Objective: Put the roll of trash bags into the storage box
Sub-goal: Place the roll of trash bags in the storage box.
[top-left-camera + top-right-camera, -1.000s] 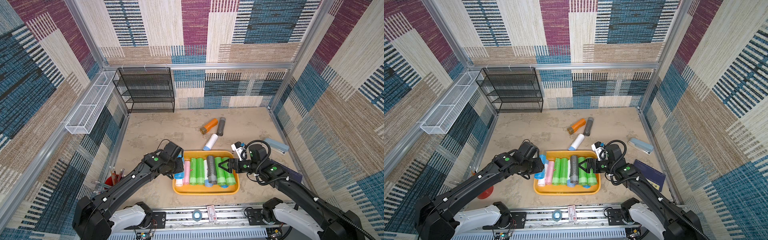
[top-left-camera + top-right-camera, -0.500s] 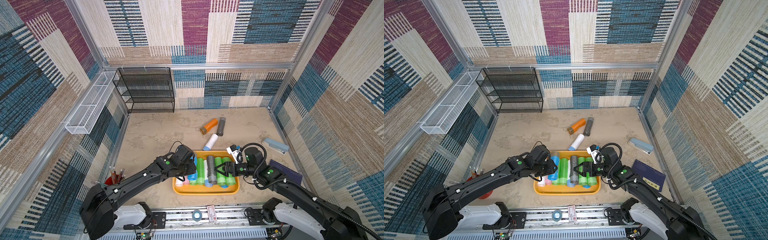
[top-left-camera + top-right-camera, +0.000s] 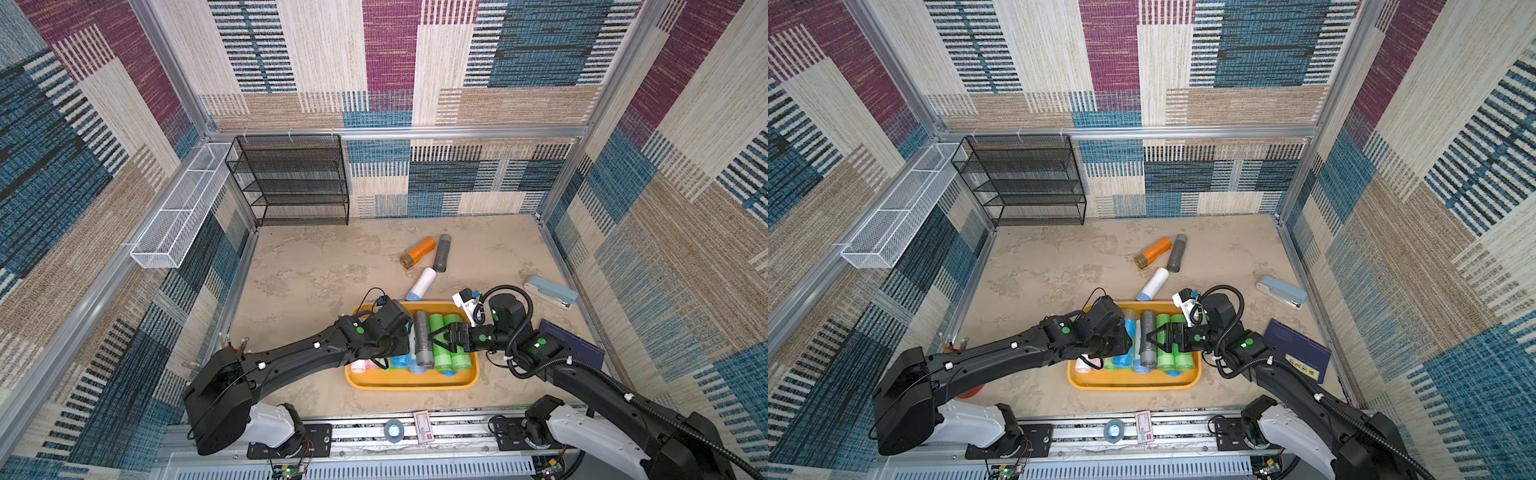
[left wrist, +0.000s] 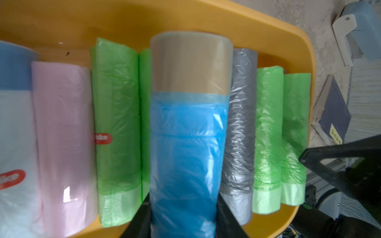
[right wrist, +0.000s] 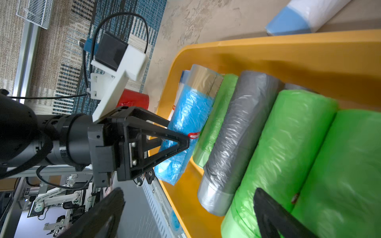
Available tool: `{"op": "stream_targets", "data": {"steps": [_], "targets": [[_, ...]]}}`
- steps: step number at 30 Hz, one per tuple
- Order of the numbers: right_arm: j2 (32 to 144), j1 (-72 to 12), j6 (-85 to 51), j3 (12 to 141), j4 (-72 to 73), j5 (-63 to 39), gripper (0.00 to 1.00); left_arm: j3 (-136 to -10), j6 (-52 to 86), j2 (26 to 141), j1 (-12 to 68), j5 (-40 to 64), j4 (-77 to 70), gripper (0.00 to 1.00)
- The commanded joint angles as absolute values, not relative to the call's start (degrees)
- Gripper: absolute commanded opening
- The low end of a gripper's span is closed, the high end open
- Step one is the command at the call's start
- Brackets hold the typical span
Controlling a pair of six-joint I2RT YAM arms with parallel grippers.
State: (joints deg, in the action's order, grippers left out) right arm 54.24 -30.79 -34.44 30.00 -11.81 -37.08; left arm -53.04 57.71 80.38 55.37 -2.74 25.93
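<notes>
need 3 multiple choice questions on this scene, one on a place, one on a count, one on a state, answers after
1. Where does the orange roll lie relative to the storage box? A) inside it B) on the table beyond it, beside the grey roll C) under it
2. How many rolls lie on the table outside the box? A) one B) five C) three
3. What is the left gripper doing? A) shut on the blue roll B) open, empty C) shut on a stapler

B: both top views show it there.
C: orange roll, grey roll and white roll.
A: the left wrist view shows its fingers clamping the blue roll.
</notes>
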Motion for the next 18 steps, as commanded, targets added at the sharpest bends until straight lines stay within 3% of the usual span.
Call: {"op": "stream_targets", "data": {"steps": [1, 18], "targets": [[54.12, -30.82, -35.0, 30.0, -10.22, -37.95, 0.99, -53.09, 59.99, 80.84, 55.92, -4.83, 23.04, 0.41], [54.23, -30.81, -34.45, 29.87, -10.78, -37.96, 0.99, -54.85, 58.72, 85.07, 56.51, -3.9, 22.4, 0.42]]}}
